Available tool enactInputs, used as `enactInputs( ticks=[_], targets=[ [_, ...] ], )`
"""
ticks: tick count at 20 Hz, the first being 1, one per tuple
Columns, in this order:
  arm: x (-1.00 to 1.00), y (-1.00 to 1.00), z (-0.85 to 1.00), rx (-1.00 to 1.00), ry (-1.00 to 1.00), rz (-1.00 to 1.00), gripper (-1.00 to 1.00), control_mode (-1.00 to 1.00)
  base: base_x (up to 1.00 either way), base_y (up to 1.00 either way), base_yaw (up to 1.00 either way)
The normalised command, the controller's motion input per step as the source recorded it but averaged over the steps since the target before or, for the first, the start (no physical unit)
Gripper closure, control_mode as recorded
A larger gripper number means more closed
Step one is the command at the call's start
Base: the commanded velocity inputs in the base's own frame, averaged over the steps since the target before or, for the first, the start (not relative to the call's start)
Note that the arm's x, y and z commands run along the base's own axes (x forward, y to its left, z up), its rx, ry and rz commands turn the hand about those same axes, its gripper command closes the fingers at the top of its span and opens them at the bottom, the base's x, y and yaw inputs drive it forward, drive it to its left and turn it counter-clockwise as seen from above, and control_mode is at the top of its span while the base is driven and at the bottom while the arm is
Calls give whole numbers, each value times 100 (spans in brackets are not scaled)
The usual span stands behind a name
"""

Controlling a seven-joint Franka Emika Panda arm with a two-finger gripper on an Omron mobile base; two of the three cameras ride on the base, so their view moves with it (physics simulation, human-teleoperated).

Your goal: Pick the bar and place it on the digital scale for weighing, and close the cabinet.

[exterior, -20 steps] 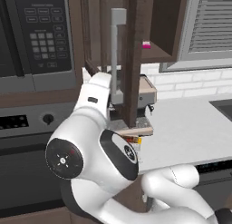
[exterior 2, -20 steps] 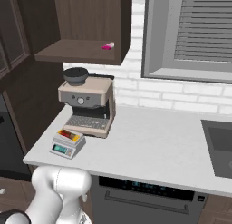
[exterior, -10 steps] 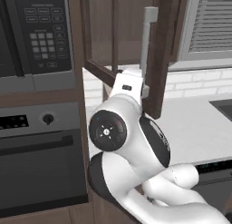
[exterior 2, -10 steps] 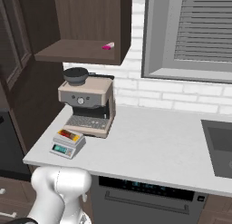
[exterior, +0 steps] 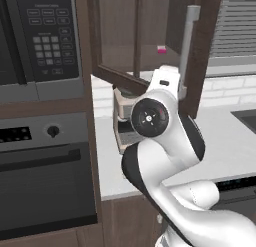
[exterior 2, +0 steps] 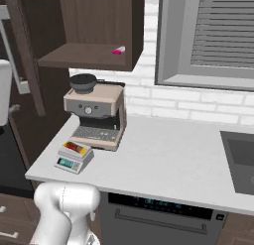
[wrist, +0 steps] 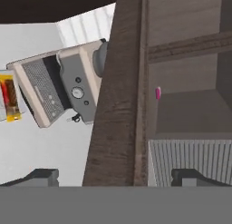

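**Door Closing Stage: Bar Already on Scale**

Grey worktop [exterior 2: 163, 159] runs below a white brick wall and a shuttered window, with a microwave [exterior: 37, 38] and an oven [exterior: 45, 176] at its left end. The bar [exterior 2: 75, 148] lies flat on the scale [exterior 2: 73, 157], which sits at the worktop's front left corner, just in front of the coffee machine [exterior 2: 95, 115]. Placement therefore appears complete; closing the cabinet [exterior 2: 84, 26] remains.

**Task items**
- Bar: slim, red-brown wrapper with yellow-orange ends, narrower than the scale top. In the hand view it rests lengthwise on the platform [wrist: 10, 100].
- Scale: small, flat, white-grey, with a blue-green lit display on its front edge.
- Cabinet: dark brown wood. The door [exterior: 150, 46] stands partly open, its long grey handle [exterior: 186, 51] vertical near the free edge. A small pink block [exterior 2: 118, 50] sits at the back right of the shelf.

**End effector**
The gripper [wrist: 115, 175] is spread wide and holds nothing. Its tips straddle the door edge [wrist: 118, 105] as seen from the hand camera; whether either tip touches the wood cannot be determined.

**Hazards, judged from this position**
- The door edge sits between the fingers, so a sideways push may slide a finger off the edge and leave the door ajar.
- The arm is out in front of the open door, clear of the coffee machine; a wide swing could strike it and jolt the scale, displacing the bar.
- A door closed too fast may rebound.
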Motion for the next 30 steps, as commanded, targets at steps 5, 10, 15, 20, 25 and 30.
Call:
enactInputs(
  ticks=[5,10,15,20,25,30],
  targets=[
    [92,-24,0,0,0,0,-100,-100,0,0,0],
    [98,-19,0,0,1,0,-100,-100,0,0,0],
    [94,-28,0,1,0,1,-100,-100,0,0,0],
    [53,-30,0,3,-1,1,-100,-100,0,0,0],
    [43,-26,0,3,-4,0,-100,-100,0,0,0],
    [70,-25,0,3,-10,2,-100,-100,0,0,0]
  ],
)
